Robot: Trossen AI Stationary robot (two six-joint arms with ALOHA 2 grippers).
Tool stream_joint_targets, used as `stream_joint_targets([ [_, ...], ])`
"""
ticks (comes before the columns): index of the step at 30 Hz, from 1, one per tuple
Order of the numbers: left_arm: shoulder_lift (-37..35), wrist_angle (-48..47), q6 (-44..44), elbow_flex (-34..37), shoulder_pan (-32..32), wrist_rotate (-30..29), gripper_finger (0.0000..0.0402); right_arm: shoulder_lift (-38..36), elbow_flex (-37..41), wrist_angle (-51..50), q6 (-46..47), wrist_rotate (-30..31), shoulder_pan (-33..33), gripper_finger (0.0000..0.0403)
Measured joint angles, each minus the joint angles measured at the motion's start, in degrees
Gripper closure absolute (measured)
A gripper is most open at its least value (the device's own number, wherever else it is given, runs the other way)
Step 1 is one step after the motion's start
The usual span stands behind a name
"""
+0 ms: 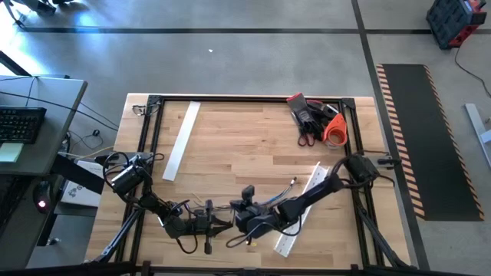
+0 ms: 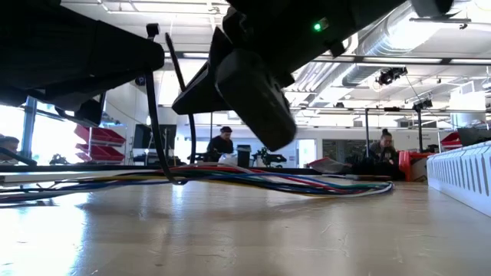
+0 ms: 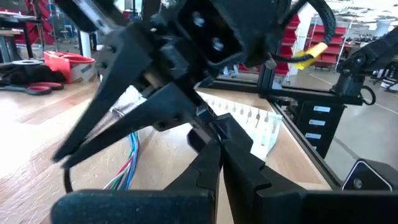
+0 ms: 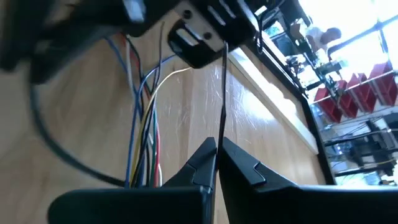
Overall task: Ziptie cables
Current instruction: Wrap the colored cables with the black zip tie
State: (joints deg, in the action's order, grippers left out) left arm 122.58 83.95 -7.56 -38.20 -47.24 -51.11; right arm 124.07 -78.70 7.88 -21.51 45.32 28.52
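1. Pale wood counter (image 1: 253, 130) carrying the cables (image 2: 253, 181), lying in a loose coloured bunch along the near edge, between the two arms.
2. Meeting nose to nose over that bunch: left gripper (image 1: 217, 223) and right gripper (image 1: 239, 221), just beside each other.
3. Pinching a thin black zip tie (image 4: 222, 93) in the right gripper's clenched jaws, the strap running straight from the fingertips toward the left gripper.
4. Clenching the left jaws too, tips pressed together; cannot tell what, if anything, is caught between them.
5. Standing up from the bunch in the low view: a black zip tie loop (image 2: 157, 107), passing around the cables.
6. Resting on the counter well apart from the work: two white channel strips (image 1: 182, 140) and a red, black and orange heap of tools (image 1: 316, 119) at the far right corner.
7. Sitting in the room beyond the counter: people at desks (image 2: 223, 144).
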Motion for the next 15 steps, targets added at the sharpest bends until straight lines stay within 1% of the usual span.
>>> stream_joint_targets([
  [3, 0.0, 0.3, -0.71, 0.0, 0.0, -0.57, 0.0401, 0.0, 0.0, -0.48, -0.49, 1.08, 0.5, 0.0403],
  [8, 0.0, 3.12, 0.16, -0.02, 0.18, -0.44, 0.0402, 0.0, 0.0, -1.01, -0.14, 1.13, 0.54, 0.0403],
  [13, 0.0, 3.4, -3.14, -0.04, 1.87, 2.74, 0.0401, 0.0, 0.0, -0.92, -0.56, 1.13, 0.51, 0.0403],
  [15, 0.0, 3.41, -4.11, -0.04, 2.43, 2.97, 0.0401, 0.0, 0.0, -0.88, -0.6, 1.13, 0.54, 0.0403],
])
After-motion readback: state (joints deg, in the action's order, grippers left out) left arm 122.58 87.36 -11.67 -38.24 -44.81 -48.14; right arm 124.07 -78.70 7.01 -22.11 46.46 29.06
